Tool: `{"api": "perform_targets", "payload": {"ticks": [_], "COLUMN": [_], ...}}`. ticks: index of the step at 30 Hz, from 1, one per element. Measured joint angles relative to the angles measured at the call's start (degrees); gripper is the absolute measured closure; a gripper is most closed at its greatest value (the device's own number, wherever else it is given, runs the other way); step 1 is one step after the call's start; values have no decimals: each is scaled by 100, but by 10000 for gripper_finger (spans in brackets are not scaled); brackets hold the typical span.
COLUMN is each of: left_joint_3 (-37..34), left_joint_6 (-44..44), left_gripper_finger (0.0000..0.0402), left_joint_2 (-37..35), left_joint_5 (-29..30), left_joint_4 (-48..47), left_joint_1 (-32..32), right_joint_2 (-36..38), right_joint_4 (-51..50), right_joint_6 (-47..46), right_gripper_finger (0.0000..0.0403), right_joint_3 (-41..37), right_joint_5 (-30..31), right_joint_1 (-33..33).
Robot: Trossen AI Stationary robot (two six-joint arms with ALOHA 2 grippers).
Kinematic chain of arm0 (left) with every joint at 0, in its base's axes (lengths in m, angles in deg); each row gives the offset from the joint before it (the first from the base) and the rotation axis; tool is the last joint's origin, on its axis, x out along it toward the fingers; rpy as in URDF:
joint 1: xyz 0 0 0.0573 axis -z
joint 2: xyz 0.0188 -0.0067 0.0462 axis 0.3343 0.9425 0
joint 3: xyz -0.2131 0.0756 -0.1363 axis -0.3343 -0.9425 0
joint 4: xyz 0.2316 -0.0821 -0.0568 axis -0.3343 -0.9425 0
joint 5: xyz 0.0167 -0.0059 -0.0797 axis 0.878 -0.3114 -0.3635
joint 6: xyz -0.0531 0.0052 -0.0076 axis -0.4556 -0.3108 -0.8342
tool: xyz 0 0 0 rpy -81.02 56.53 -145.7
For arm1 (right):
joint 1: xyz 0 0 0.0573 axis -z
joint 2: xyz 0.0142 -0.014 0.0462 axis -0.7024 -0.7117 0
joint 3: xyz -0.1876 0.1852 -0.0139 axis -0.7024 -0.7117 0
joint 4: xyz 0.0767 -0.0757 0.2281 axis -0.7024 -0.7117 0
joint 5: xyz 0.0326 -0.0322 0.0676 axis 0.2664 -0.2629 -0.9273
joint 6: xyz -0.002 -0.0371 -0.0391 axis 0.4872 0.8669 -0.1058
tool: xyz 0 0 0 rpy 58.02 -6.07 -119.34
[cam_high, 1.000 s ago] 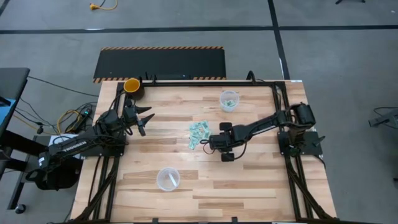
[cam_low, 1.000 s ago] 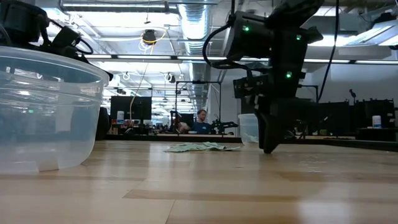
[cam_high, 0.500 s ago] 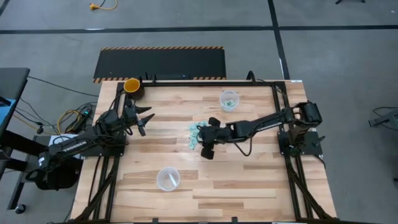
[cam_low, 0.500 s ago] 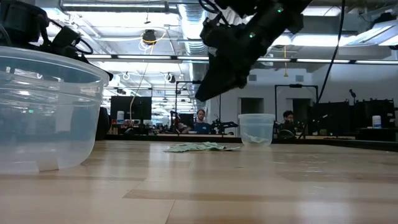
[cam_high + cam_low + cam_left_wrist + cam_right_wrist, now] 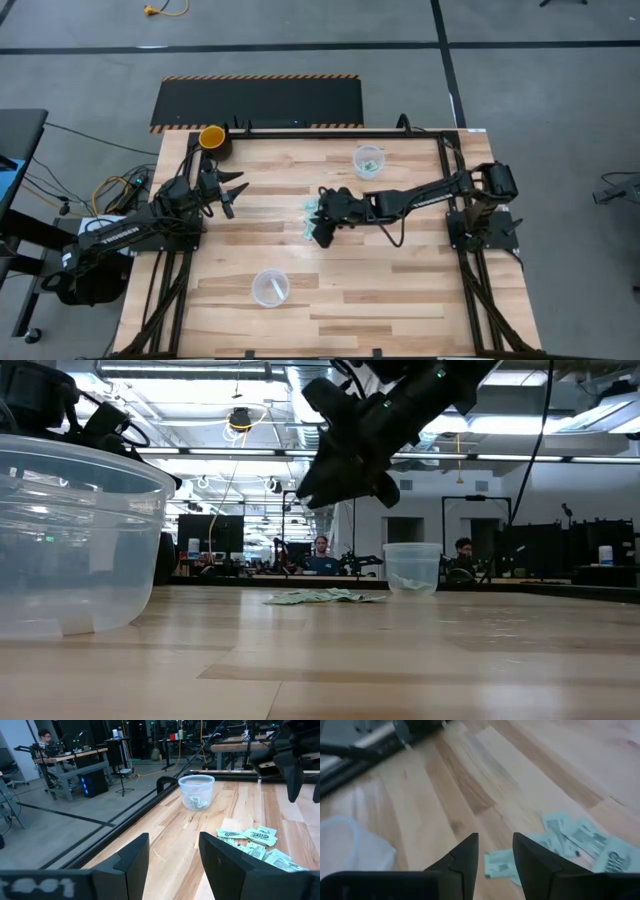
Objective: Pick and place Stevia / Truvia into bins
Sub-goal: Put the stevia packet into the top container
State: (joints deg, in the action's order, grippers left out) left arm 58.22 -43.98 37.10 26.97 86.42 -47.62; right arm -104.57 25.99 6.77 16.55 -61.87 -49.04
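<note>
On the worktop [image 5: 400, 290] I've got the right gripper [image 5: 322, 228] hanging above the Stevia / Truvia pile [image 5: 316, 214] mid-table, fingers apart with nothing between them, I guess lined up for a pick, while the left gripper [image 5: 232, 192] waits parked at the left side by the yellow-orange cup [image 5: 212, 137], also apart and empty. The far bin [image 5: 368, 160] already holds a couple of packets and sits nearest the pile, probably the drop target; the near bin [image 5: 270, 287] is well apart. Packets lie flat and overlapping, long axes pointing every way, no common heading.
</note>
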Motion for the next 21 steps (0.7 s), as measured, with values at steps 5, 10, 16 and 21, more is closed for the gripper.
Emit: {"api": "perform_targets", "payload": {"ticks": [5,10,16,21], "left_joint_3": [0,0,0,2], "left_joint_6": [0,0,0,0], "left_gripper_finger": [239,239,239,239], "left_joint_2": [-2,-2,-1,-2], "left_joint_5": [2,2,2,3], "left_joint_4": [1,1,0,1], "left_joint_1": [0,0,0,0], "right_joint_2": [0,0,0,0], "right_joint_4": [-690,-1391,-1838,-2074], "right_joint_6": [203,247,839,1372], "right_gripper_finger": [287,287,287,287], "right_joint_3": [0,0,0,0], "right_joint_5": [251,352,175,-247], "right_joint_1": [165,360,314,194]}}
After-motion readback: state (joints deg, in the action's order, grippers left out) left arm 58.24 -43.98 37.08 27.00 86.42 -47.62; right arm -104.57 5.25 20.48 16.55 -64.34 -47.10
